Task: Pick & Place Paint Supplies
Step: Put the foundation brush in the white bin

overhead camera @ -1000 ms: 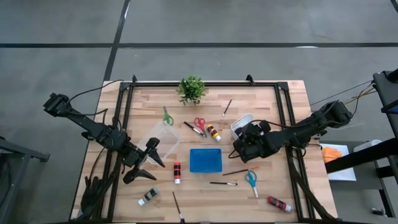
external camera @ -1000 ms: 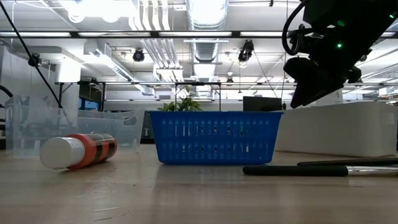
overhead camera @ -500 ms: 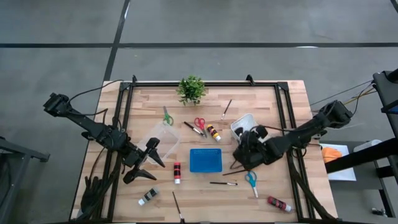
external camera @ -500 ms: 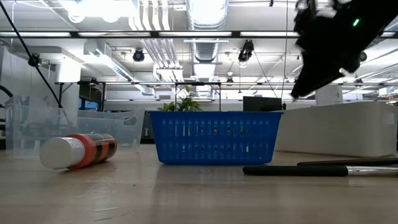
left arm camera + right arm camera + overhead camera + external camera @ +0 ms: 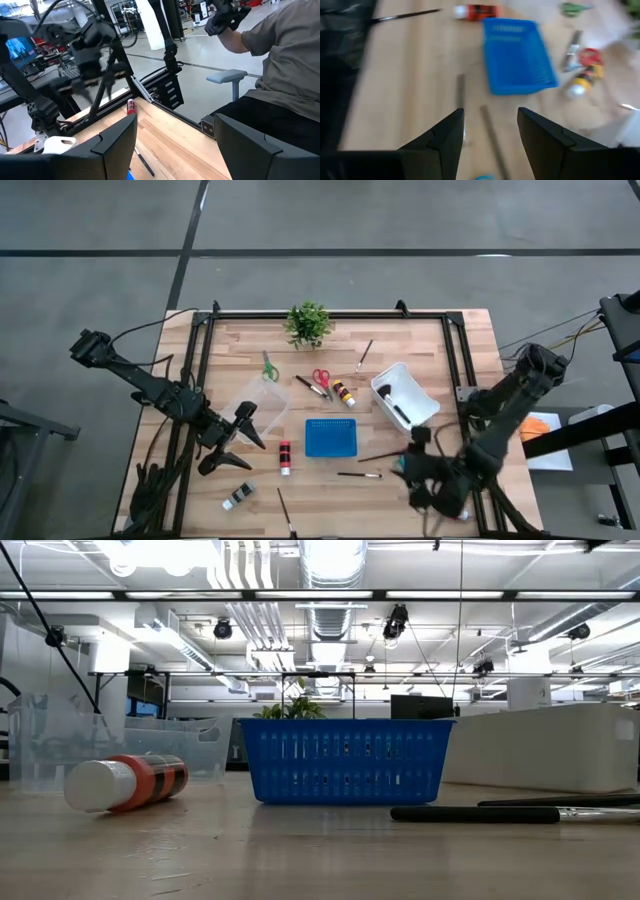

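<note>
My left gripper [image 5: 238,442] [image 5: 172,125] waits open at the table's left side, beside a clear container [image 5: 262,402]. My right gripper [image 5: 418,480] [image 5: 490,117] hangs open over the near right part of the table, above two thin brushes [image 5: 461,95] [image 5: 492,135] and blue-handled scissors [image 5: 404,468]. A blue basket [image 5: 330,437] [image 5: 517,55] stands mid-table. A red bottle [image 5: 285,457] [image 5: 125,782] lies on its side left of it. A white bin [image 5: 405,393] holds a dark-tipped brush [image 5: 392,402]. A red bottle [image 5: 452,509] near the near right corner is partly hidden by the arm.
Green scissors [image 5: 268,367], red scissors [image 5: 321,379], an orange bottle [image 5: 343,392] and a brush [image 5: 364,355] lie toward the far edge, near a potted plant [image 5: 308,323]. A black-and-white bottle [image 5: 238,496] and a brush [image 5: 285,512] lie near the near edge. A person [image 5: 280,75] sits beyond the table.
My right gripper has swung away from the white bin toward the table's near edge, and has left the low view. The bin now shows uncovered with a brush inside. My left arm has kept still.
</note>
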